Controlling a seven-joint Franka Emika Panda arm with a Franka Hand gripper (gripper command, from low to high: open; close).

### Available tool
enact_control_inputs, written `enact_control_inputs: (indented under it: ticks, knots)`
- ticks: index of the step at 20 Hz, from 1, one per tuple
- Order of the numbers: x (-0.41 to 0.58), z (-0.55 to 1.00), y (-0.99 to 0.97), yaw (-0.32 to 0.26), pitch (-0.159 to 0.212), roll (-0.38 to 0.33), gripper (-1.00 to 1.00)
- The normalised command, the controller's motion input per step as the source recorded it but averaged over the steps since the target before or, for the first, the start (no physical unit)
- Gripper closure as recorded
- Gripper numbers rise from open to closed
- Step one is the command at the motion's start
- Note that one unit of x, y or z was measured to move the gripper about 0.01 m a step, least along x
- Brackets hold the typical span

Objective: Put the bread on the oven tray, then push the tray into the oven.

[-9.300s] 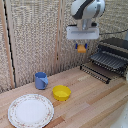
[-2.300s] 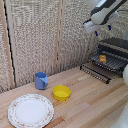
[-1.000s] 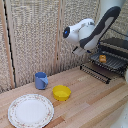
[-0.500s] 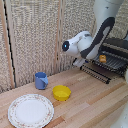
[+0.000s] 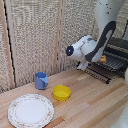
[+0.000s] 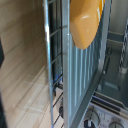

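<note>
The bread [image 5: 103,59], a small orange-brown roll, lies on the oven pan [image 5: 111,68], a dark ribbed tray sticking out of the front of the black oven [image 5: 119,46] at the exterior view's right. In the wrist view the bread [image 6: 86,22] rests on the pan's bars [image 6: 80,75], with the oven's knobs [image 6: 92,120] close by. The white arm bends down so that the clamp [image 5: 84,65] is at the pan's front edge. Its fingers are too blurred and hidden to show whether they are open or shut.
On the wooden table [image 5: 95,107] stand a round yellow bowl [image 5: 61,92], a blue cup [image 5: 41,80] and a patterned white plate [image 5: 31,110]. A woven screen [image 5: 35,35] backs the table.
Over the last second the arm has sunk lower, bringing its wrist down to the front edge of the pan. The bread has been set down on the pan.
</note>
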Motion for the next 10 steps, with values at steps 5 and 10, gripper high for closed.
enact_control_inputs:
  ticks: [5, 10]
  knots:
    - [0.033, -0.01, -0.60, 0.145, 0.170, 0.027, -1.00]
    - [0.149, -0.04, -0.27, 0.068, 0.143, 0.009, -1.00]
